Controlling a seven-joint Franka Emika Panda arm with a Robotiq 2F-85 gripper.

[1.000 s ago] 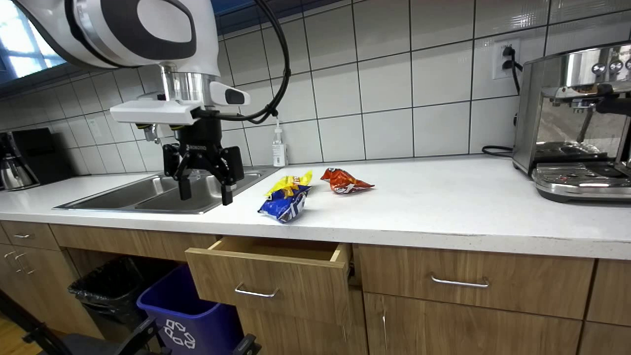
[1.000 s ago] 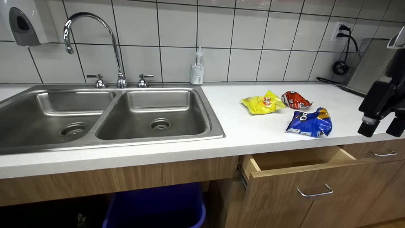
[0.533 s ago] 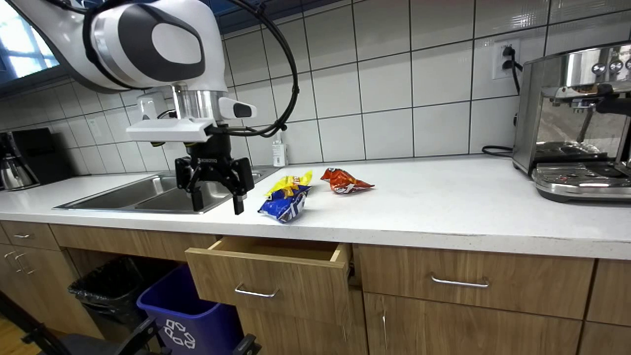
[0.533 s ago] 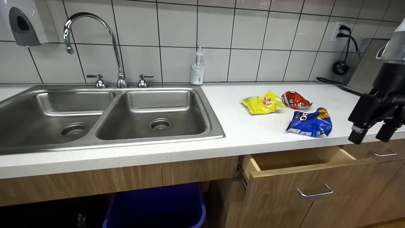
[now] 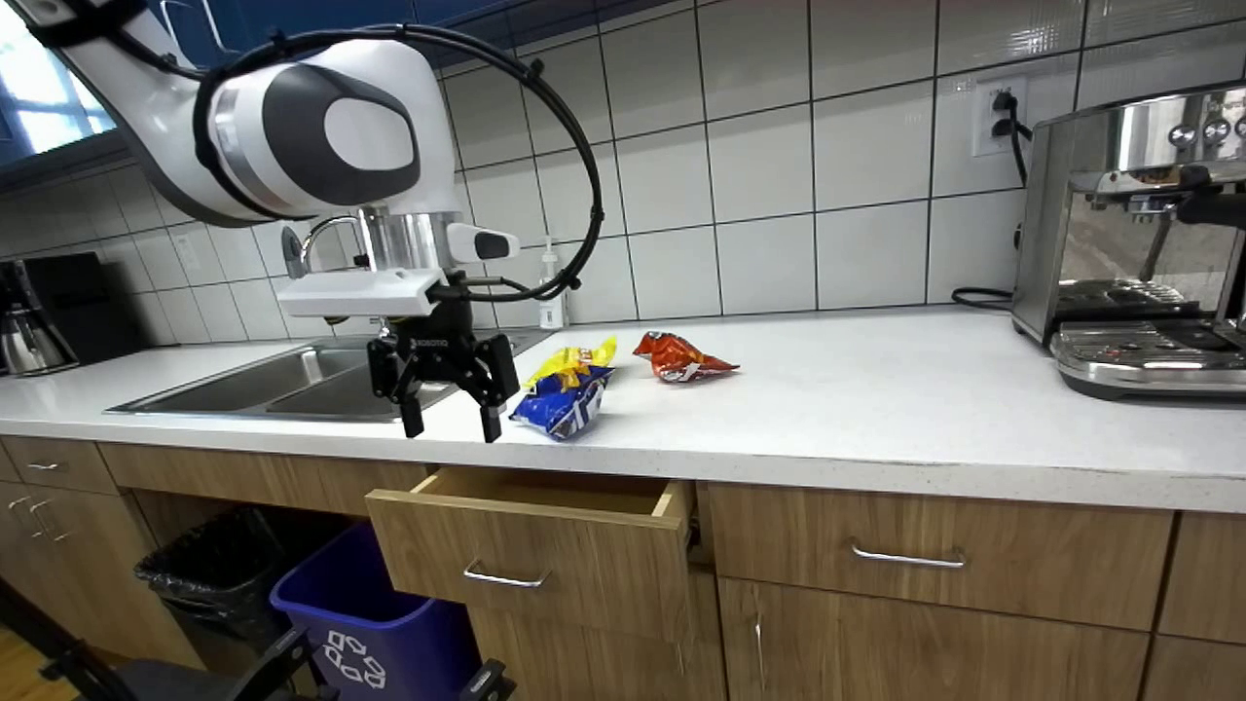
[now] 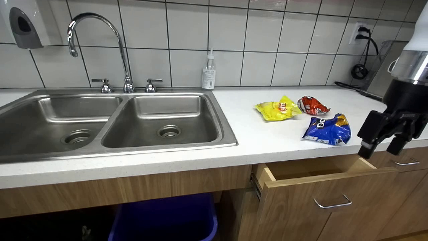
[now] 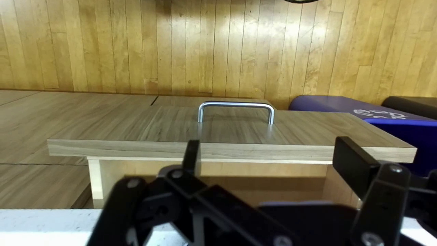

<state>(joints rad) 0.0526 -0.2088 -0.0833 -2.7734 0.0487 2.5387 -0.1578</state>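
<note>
My gripper (image 5: 452,426) is open and empty, pointing down; it also shows in an exterior view (image 6: 381,150) and in the wrist view (image 7: 268,150). It hovers above an open wooden drawer (image 5: 526,560), also in view elsewhere (image 6: 321,201). In the wrist view the drawer front (image 7: 239,131) and its metal handle (image 7: 235,104) lie beyond the fingertips, apart from them. A blue snack bag (image 5: 565,407) is nearest on the counter, also seen here (image 6: 327,130). A yellow bag (image 6: 278,108) and a red bag (image 6: 313,105) lie behind it. The drawer's inside is partly hidden.
A steel double sink (image 6: 167,120) with a tall faucet (image 6: 97,16) is set in the white counter (image 5: 876,389). A clear bottle (image 6: 209,73) stands by the wall. An espresso machine (image 5: 1149,243) stands on the counter. A blue recycling bin (image 5: 380,633) and black-lined bin (image 5: 234,565) stand below.
The gripper has moved steadily lower; it shifts rightward in an exterior view and leftward in an exterior view from another place. It stays open. The bags and drawer have not moved.
</note>
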